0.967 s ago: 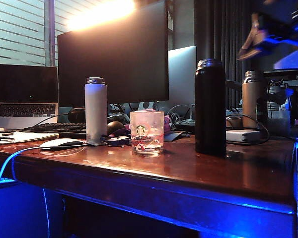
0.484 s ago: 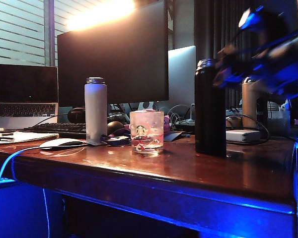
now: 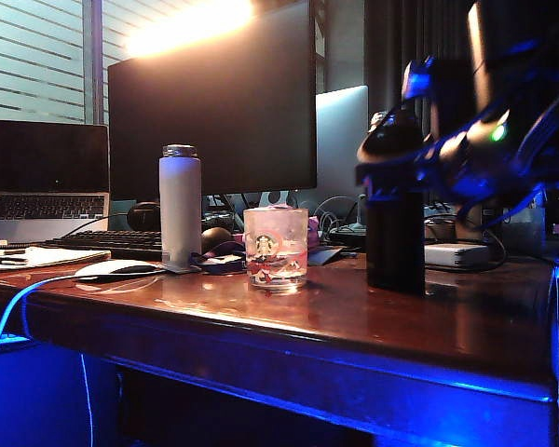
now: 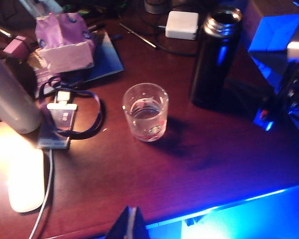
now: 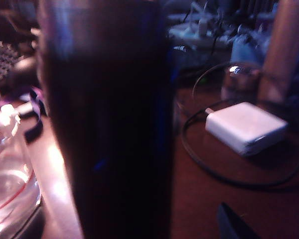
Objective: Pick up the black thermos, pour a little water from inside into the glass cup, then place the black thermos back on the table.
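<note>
Since the earlier frames the right gripper (image 3: 377, 168) has swung down from the upper right to the black thermos (image 3: 395, 251), jaws spread wide, holding nothing. Left to right: glass cup (image 3: 276, 247) mid-table (image 3: 354, 326); thermos upright toward the right edge. Left gripper (image 4: 129, 226) hovers over the front edge; it is shut, holding nothing. Rigid, smooth, probably heavy: grasp mid-body.

Glossy reddish-brown wooden tabletop (image 3: 354, 321) mirroring the light, matt black thermos (image 4: 213, 59) with a shiny metal rim, clear smooth glass cup (image 4: 145, 112) with printed logo, matt white flask (image 3: 180, 207), smooth white plastic charger (image 5: 245, 127)
</note>
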Controlling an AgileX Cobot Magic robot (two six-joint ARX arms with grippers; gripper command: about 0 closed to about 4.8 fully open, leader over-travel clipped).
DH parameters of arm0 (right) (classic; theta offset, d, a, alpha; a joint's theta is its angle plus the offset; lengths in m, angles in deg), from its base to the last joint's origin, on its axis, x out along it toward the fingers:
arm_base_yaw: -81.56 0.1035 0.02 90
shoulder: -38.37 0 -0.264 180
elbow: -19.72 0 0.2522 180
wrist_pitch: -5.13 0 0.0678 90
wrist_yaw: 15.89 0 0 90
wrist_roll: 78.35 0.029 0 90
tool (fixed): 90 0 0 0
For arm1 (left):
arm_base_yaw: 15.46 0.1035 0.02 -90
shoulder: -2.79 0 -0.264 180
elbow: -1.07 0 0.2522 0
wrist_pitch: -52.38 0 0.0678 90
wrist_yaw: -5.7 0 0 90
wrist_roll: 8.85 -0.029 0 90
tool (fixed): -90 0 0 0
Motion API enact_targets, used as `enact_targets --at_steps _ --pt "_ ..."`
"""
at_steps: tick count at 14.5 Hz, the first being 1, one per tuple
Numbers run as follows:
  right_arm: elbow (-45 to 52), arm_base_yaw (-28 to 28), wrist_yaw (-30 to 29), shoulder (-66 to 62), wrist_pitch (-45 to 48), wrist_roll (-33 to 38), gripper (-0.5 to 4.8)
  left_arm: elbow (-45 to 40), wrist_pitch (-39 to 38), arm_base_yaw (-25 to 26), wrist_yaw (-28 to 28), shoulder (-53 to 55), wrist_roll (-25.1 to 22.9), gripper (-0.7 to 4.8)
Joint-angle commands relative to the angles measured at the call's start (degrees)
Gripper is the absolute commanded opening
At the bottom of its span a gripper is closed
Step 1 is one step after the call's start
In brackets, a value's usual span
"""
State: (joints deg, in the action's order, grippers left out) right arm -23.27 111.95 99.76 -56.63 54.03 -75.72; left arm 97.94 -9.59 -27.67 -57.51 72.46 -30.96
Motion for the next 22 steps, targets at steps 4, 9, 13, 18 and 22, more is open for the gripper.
enact_targets --at_steps 4,9,13,18,22 --pt "-3.6 0.0 0.0 -5.2 3.9 -0.1 4.79 0.2 0.7 0.0 0.3 -0.1 -0.2 -0.03" --pt "-7.1 -1.3 0.5 -8.0 4.9 -0.3 4.79 0.2 0.7 0.0 0.2 -0.1 -0.2 -0.03" --pt "-10.6 -2.8 -0.3 -9.8 4.4 -1.2 4.79 0.2 0.7 0.0 0.2 -0.1 -0.2 -0.03" --pt "-12.9 -3.1 -0.5 -13.1 3.6 -1.4 4.79 0.2 0.7 0.0 0.2 -0.1 -0.2 -0.03" --pt "-14.3 -3.7 -0.7 -14.7 3.6 -1.4 4.79 0.2 0.7 0.0 0.2 -0.1 -0.2 -0.03"
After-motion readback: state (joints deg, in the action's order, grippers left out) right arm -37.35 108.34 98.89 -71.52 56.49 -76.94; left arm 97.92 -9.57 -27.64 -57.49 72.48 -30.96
